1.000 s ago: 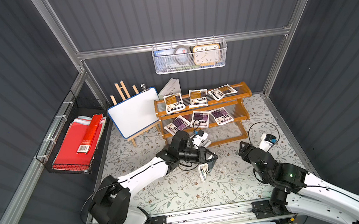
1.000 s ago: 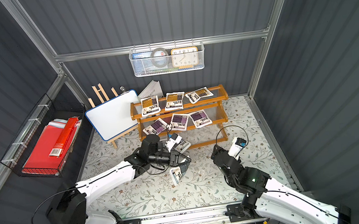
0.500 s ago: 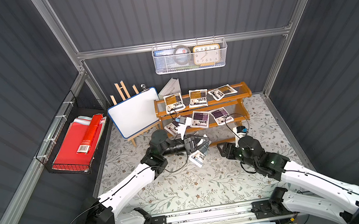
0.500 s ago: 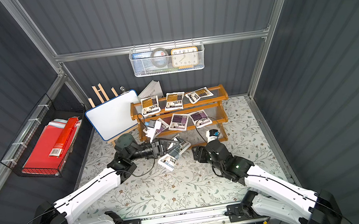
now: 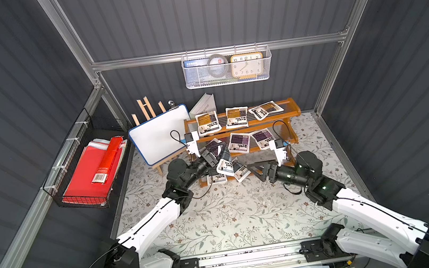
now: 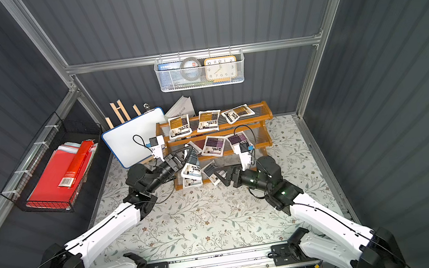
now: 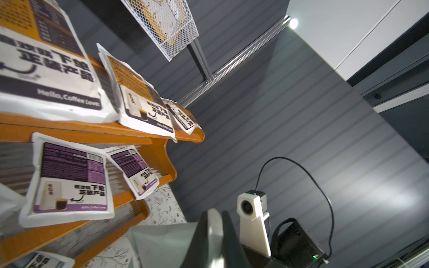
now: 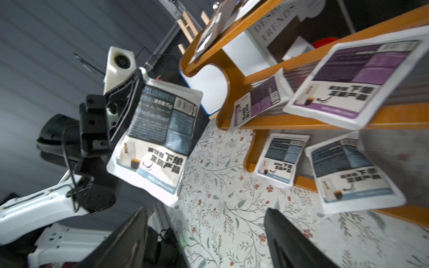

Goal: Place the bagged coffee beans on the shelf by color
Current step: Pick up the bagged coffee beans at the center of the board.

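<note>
- Right wrist view: I see the grey-blue pouch [image 8: 157, 143] held by its left edge in the left gripper [image 8: 135, 92], in front of the shelf [image 8: 232, 92].
- I note the left gripper is clamped tight on that edge. The right gripper [image 8: 206, 210] has its jaws spread wide and empty, near the pouch but not touching it.
- Pouch: white pillowy film with black text.
- Shelf: orange-brown wood with clear ribbed tiers; two shelved pouches [image 8: 281, 160], also grey-blue, lie on the lowest tier.
</note>
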Tool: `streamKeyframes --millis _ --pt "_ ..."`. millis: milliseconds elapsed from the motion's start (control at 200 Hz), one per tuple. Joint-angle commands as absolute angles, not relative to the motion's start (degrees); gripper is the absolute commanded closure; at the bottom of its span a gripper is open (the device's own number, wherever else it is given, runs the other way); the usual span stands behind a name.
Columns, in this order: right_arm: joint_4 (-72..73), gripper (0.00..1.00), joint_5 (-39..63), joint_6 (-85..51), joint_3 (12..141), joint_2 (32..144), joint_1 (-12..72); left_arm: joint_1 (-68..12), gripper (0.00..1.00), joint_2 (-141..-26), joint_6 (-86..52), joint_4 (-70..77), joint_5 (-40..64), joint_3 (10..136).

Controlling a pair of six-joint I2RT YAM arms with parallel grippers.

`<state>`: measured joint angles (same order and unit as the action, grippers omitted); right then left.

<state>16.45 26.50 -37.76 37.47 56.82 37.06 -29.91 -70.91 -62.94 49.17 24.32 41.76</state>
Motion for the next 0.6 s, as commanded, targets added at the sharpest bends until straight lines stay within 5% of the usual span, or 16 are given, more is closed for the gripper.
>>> streamKeyframes --millis 0,260,595 --pt "23.93 0.16 38.25 -38.98 38.19 59.69 36.90 -29.97 1.00 -71.45 -68.60 61.00 23.09 39.48" --pt "28.61 0.17 44.59 -39.57 41.57 65.85 36.94 -30.06 1.00 -75.75 -79.11 78.49 19.11 34.75" --pt "44.49 0.24 47.81 -48.30 45.23 75.09 37.52 -30.54 1.00 -74.88 -77.94 78.51 18.39 34.70"
